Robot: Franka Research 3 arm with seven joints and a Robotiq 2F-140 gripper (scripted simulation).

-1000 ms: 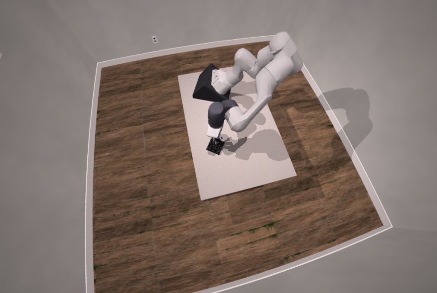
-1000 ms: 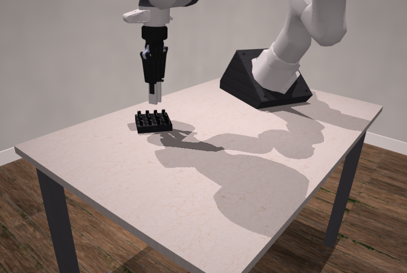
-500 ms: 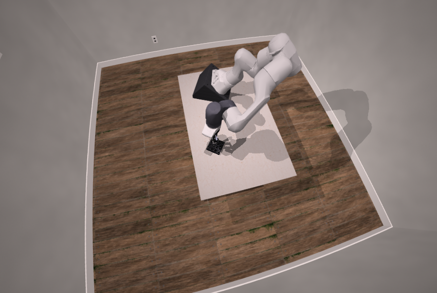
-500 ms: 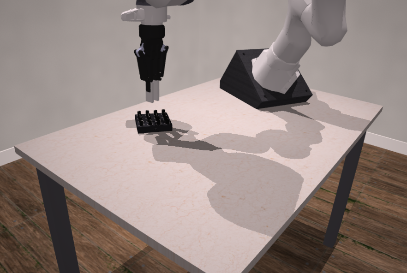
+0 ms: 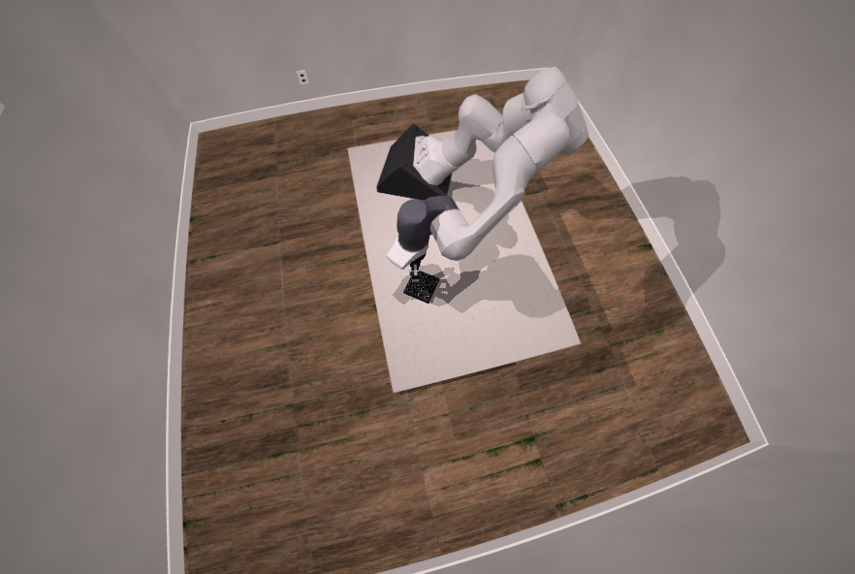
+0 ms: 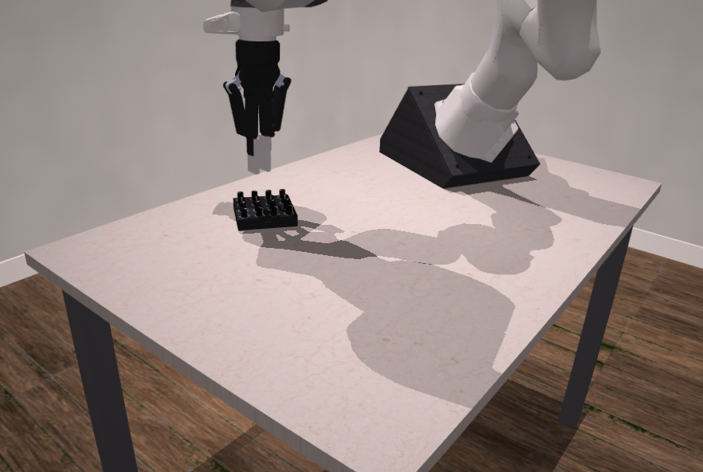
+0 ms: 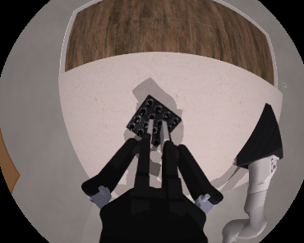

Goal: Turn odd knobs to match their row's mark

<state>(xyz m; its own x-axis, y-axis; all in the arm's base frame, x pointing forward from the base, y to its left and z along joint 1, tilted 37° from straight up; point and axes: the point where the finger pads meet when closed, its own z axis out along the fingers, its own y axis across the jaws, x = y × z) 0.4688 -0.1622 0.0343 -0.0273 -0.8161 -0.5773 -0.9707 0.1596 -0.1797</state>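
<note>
The black knob box [image 6: 265, 210] stands on its feet on the pale table, toward the far left side; its knobs are too small here to read the white lines. It also shows in the overhead view [image 5: 422, 287] and in the wrist view [image 7: 154, 118]. My gripper [image 6: 259, 161] points straight down and hangs a clear way above the far rows of the box, touching nothing. Its fingers stand almost together with only a narrow gap and hold nothing. The gripper also shows in the overhead view [image 5: 416, 273], and the fingertips overlap the middle of the box in the wrist view [image 7: 155, 134].
The arm's black wedge-shaped base [image 6: 457, 139] sits at the table's far right corner. The arm's shadow falls across the table. The table's left edge [image 6: 130, 222] runs close behind the box. Wooden floor surrounds the table.
</note>
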